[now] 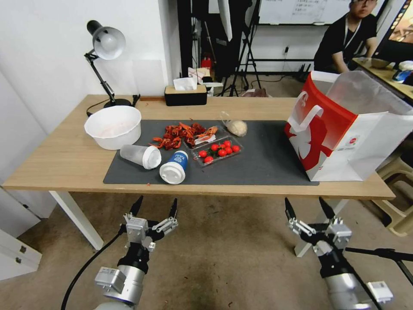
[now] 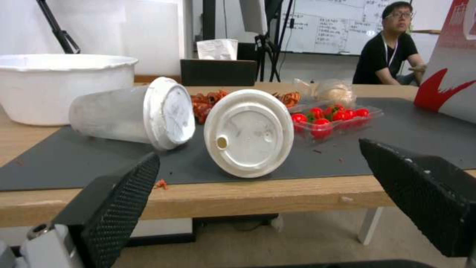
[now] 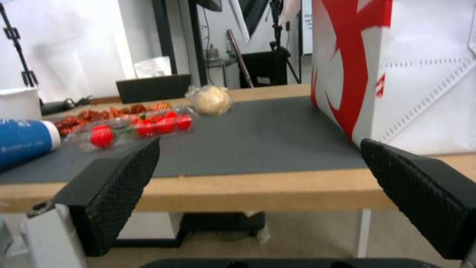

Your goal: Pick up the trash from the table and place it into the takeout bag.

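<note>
Both grippers hang below the near edge of the surface (image 1: 64,168), low in the head view. The left gripper (image 1: 155,208) sits at lower left with its fingers spread apart, holding nothing; the right gripper (image 1: 308,208) at lower right is likewise spread and empty. On the dark grey mat (image 1: 258,163) at frame centre lie the frosted lidded cup (image 1: 140,156) and the blue-white lidded paper cup (image 1: 174,167), both tipped on their sides, beside a clear tray of cherry tomatoes (image 1: 217,150), crayfish shells (image 1: 183,134) and a small clear bag (image 1: 234,126). The takeout bag (image 1: 344,129) stands upright at the right.
</note>
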Controlling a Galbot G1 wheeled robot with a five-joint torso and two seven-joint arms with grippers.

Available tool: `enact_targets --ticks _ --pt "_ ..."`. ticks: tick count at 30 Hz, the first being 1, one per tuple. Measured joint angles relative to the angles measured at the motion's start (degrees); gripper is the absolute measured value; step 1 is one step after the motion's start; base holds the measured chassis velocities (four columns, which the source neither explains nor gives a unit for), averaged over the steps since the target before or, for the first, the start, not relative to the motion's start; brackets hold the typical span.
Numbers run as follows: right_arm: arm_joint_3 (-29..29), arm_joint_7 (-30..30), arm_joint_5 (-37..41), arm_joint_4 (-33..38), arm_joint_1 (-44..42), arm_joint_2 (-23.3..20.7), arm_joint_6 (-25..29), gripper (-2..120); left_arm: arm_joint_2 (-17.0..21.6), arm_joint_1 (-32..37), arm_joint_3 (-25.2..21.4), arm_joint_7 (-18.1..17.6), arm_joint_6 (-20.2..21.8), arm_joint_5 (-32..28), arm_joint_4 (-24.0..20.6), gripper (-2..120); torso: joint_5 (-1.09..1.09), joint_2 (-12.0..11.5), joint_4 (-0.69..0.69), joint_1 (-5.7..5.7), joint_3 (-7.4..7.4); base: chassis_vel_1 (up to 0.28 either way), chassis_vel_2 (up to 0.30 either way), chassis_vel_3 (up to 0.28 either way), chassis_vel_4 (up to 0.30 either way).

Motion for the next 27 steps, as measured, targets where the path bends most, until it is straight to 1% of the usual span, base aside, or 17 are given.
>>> enact_targets --ticks 5,8,14,20,22,23,24,26,27 --pt "-0.5 -0.1 -0.2 -0.5 0.7 -0.4 -0.8 100 0.5 0.5 -0.4 0.0 -0.4 0.0 0.0 100 -0.01 0.0 0.0 0.0 0.0 0.0 0.0 0.0 0.0" --pt "-1.6 0.8 -0.7 -1.1 4.1 -1.5 -3.3 100 0.2 0.6 -1.2 -0.3 -0.8 0.5 -0.2 100 -0.01 0.0 0.0 0.0 0.0 0.0 0.0 0.0 0.0" --pt "-2.5 2.1 -1.6 -1.7 6.3 -2.3 -4.2 100 0.0 0.7 -1.5 -0.3 -0.9 0.5 -0.2 100 0.01 0.0 -0.01 0.0 0.01 0.0 0.0 0.0 0.0" --pt "-4.5 4.0 -2.3 -2.8 11.6 -4.1 -5.7 100 -0.3 0.9 -2.0 -0.3 -1.0 0.5 -0.2 100 0.01 0.0 0.0 0.01 0.01 0.0 0.0 0.0 0.0" --pt "-4.6 4.1 -2.3 -2.8 11.9 -4.1 -5.9 100 -0.3 0.9 -2.0 -0.3 -1.0 0.5 -0.2 100 0.01 0.0 0.0 0.01 0.01 0.0 0.0 0.0 0.0" --pt "-5.7 4.8 -1.8 -3.2 14.6 -5.1 -7.2 100 -0.5 1.0 -2.1 -0.3 -1.0 0.5 -0.3 100 0.01 0.0 0.0 0.01 0.01 0.0 0.0 0.0 0.0" --pt "-5.7 4.8 -1.8 -3.2 14.6 -5.1 -7.2 100 -0.5 1.0 -2.1 -0.3 -1.0 0.5 -0.3 100 0.01 0.0 0.0 0.01 0.01 0.0 0.0 0.0 0.0" --pt "-8.9 7.1 -0.9 -4.2 22.0 -6.7 -10.8 100 -0.8 1.1 -2.3 -0.3 -1.0 0.4 -0.5 100 0.01 0.0 0.02 0.02 0.01 0.0 0.0 0.0 0.0" --pt "-8.9 7.1 -0.9 -4.2 22.0 -6.7 -10.8 100 -0.8 1.1 -2.3 -0.3 -1.0 0.4 -0.5 100 0.01 0.0 0.02 0.02 0.01 0.0 0.0 0.0 0.0"
